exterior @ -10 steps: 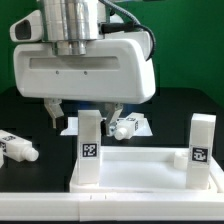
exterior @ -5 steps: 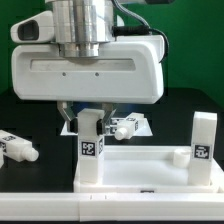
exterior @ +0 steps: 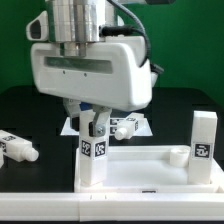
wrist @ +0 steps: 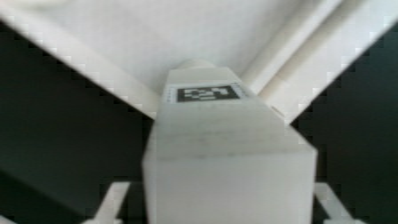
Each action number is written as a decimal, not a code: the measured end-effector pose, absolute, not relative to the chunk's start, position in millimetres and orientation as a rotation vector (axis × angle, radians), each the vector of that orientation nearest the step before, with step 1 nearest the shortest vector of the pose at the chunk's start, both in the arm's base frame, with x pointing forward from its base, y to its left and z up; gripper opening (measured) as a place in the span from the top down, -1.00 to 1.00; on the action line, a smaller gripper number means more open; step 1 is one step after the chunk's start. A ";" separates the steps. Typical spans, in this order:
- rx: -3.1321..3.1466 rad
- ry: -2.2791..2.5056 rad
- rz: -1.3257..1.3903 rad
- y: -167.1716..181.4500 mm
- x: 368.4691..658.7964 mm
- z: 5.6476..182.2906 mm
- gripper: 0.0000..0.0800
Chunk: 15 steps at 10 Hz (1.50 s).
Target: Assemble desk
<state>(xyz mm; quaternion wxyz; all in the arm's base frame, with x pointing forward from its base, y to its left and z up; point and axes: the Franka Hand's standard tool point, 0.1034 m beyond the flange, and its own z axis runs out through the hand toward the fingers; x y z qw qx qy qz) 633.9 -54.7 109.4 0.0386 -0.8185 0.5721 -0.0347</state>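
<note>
STEP: fixing a leg [exterior: 90, 152] | WHERE: upright in the desk panel [exterior: 150, 172] corner, exterior view's left | my pincer [exterior: 94, 120]: clamped on the leg's top | NEXT: probably twist it home; socket hidden

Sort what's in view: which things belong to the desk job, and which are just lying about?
Job: gripper, shut on the gripped leg; desk panel; second upright leg; loose leg at the exterior view's left; loose leg behind the panel.
Lying about: marker board; black table.
</note>
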 end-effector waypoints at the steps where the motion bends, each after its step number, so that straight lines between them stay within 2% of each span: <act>1: -2.320 1.940 -0.076 -60.2 633.6 106.9 0.28; 4: -2.069 2.165 -0.029 -63.4 631.6 103.5 0.28; 6: -2.210 2.027 -0.046 -62.5 632.1 104.2 0.28; 7: -2.354 1.846 -0.078 -58.1 635.2 107.8 -0.17; 8: -2.467 1.677 -0.115 -52.1 638.3 112.4 -0.51; 9: -2.542 1.553 -0.131 -43.3 636.2 115.4 -0.51; 10: -2.583 1.493 -0.150 -38.8 633.2 116.3 -0.59; 12: -2.693 1.311 -0.167 -43.7 633.1 114.4 -0.61; 15: -3.017 0.551 -0.254 -49.1 633.9 110.7 -0.62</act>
